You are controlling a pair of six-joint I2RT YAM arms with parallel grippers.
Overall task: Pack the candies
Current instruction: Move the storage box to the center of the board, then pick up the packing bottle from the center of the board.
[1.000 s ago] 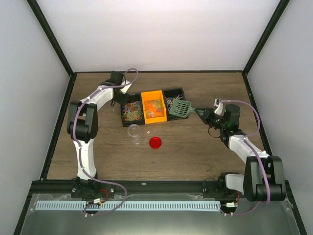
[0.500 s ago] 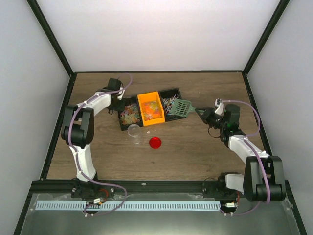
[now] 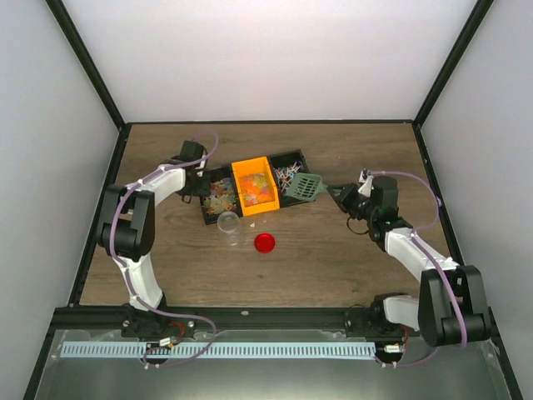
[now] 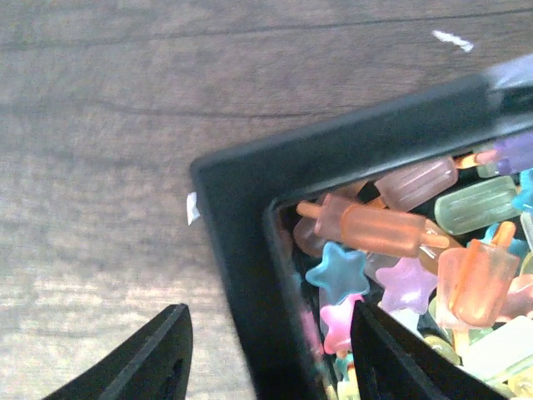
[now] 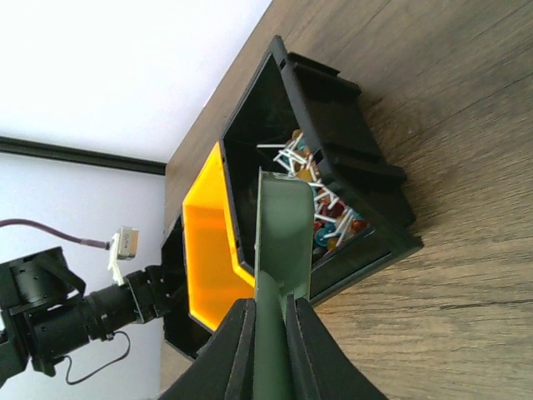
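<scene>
Since the earlier frame the row of bins has slid left with the left gripper (image 3: 193, 185), and the right gripper (image 3: 343, 195) has kept the scoop (image 3: 306, 187) almost still over the far black bin (image 3: 293, 158). The left gripper (image 4: 266, 350) is spread wide, straddling a corner wall of the near black bin (image 4: 241, 225): one finger (image 4: 158, 354) is outside over the table (image 4: 100, 167), the other (image 4: 383, 354) is inside among the candies (image 4: 391, 242). The right gripper (image 5: 268, 350) is clamped on the scoop's (image 5: 283, 225) handle. Just ahead of it the blade stands edge-on above stick candies (image 5: 321, 217), with the orange bin (image 5: 208, 250) beyond.
</scene>
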